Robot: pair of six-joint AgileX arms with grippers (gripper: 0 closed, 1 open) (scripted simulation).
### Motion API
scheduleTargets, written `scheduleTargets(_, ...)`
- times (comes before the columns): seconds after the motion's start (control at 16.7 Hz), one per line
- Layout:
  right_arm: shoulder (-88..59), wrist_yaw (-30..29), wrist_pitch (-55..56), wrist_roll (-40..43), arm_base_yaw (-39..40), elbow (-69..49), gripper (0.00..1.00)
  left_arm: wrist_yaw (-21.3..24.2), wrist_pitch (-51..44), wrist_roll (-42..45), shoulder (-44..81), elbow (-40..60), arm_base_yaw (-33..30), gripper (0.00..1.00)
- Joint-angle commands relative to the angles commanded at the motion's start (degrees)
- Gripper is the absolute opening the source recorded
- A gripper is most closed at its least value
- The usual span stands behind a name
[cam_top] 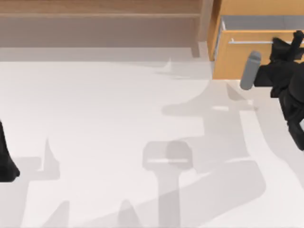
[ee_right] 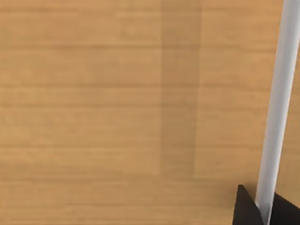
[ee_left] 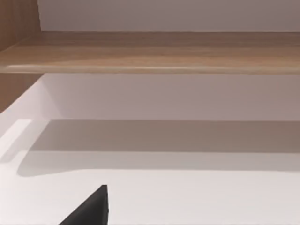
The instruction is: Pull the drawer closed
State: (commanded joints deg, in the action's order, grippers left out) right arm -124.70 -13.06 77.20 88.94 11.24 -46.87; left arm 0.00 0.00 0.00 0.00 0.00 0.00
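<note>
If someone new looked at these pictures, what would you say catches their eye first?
Most striking is the drawer at the table's far right, with its orange-tan front standing out from the cabinet and its white inside showing. The right gripper is at its silver bar handle, a fingertip on either side of the bar in the right wrist view. The long brown shelf spans the far left, and the left arm is parked at the left edge.
</note>
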Motion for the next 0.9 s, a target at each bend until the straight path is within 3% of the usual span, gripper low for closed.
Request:
scheduleTargets(0.24,0.0,0.0,-0.3,-0.1,0.2,-0.6,0.00,0.0,0.0,0.0,0.0,0.0,0.0,1.00)
scheduleTargets(0.9,-7.1,1.8,-9.2,0.0,-1.8,-16.3,0.00,0.0,0.0,0.0,0.0,0.0,0.0,1.00)
